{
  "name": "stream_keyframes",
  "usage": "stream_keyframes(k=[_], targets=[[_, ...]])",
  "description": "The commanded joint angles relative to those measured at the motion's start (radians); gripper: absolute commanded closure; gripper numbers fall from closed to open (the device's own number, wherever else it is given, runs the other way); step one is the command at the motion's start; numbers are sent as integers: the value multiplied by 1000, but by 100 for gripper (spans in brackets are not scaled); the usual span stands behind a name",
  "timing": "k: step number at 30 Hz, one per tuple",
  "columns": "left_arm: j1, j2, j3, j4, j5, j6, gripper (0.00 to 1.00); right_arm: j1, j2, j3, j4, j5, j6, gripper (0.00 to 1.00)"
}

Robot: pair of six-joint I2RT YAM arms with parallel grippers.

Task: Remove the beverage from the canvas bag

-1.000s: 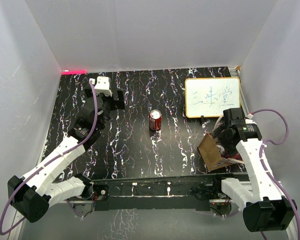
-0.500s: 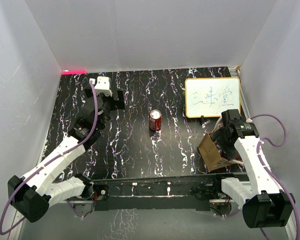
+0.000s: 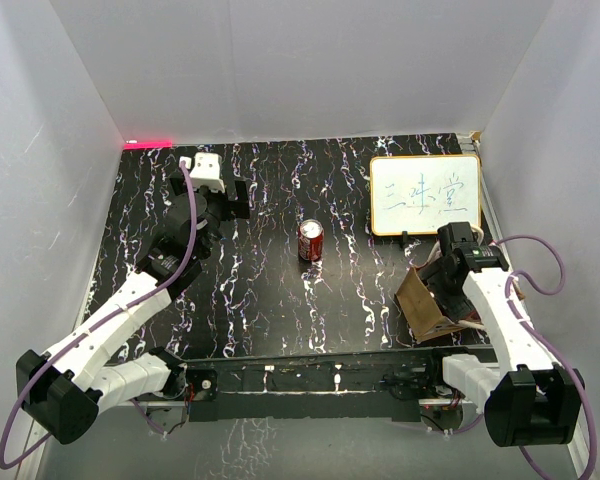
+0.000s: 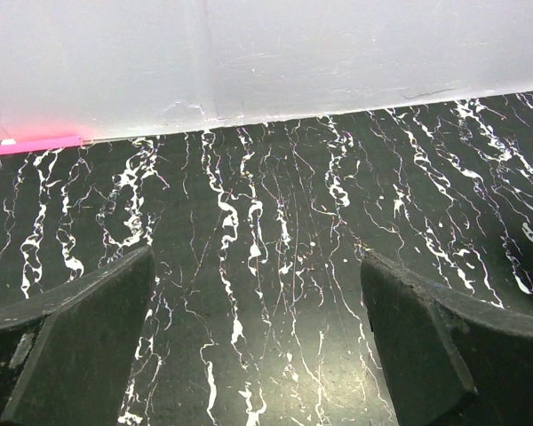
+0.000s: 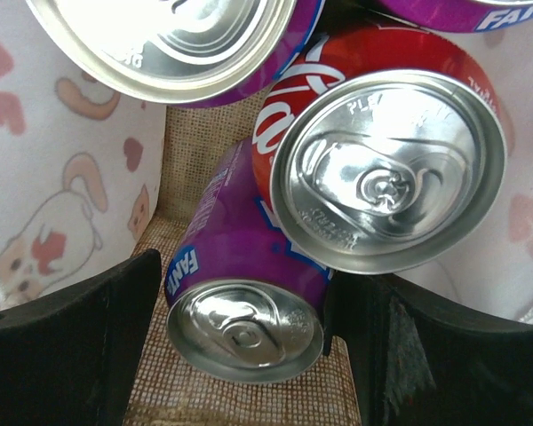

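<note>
The tan canvas bag [image 3: 421, 298] stands at the table's near right, and my right arm's wrist [image 3: 458, 246] reaches down into it. Inside, in the right wrist view, several cans lie together. A purple soda can [image 5: 240, 293] lies on the woven bag floor [image 5: 186, 404] between my right gripper's [image 5: 253, 351] fingers. The jaws are open: the right finger is at the can and a thin gap shows at the left finger. A red cola can [image 5: 386, 169] rests over it. My left gripper [image 4: 258, 293] hangs open over bare table at the far left.
Another red cola can [image 3: 310, 241] stands upright mid-table. A white board with writing [image 3: 425, 194] lies at the far right. Two more purple cans [image 5: 169, 35] crowd the top of the bag's inside, whose pale printed lining [image 5: 53, 204] closes in on both sides.
My right wrist has shifted a little leftward and nearer over the bag. The left arm and the standing red can have not moved.
</note>
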Motion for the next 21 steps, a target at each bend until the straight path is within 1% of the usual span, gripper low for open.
stream_keyframes(k=[1,5,9,13,14,16,18,21], targets=[[-3,-2,2,21,-17,11,3,3,49,-75,141,-39,52,22],[-3,-1,3,22,-17,11,3,4,66,-92,160,-43,61,27],[-4,1,3,22,-16,9,3,3,52,-83,158,-42,63,35],[-4,2,2,21,-13,8,3,3,20,-61,143,-36,61,52],[-4,2,2,22,-13,6,3,3,11,-55,135,-36,62,55],[-4,3,3,21,-11,5,3,3,-10,-44,119,-35,63,66],[-4,4,3,21,-8,3,3,3,-32,-33,104,-35,64,70],[-4,7,4,20,-5,2,3,3,-69,-10,83,-29,64,71]])
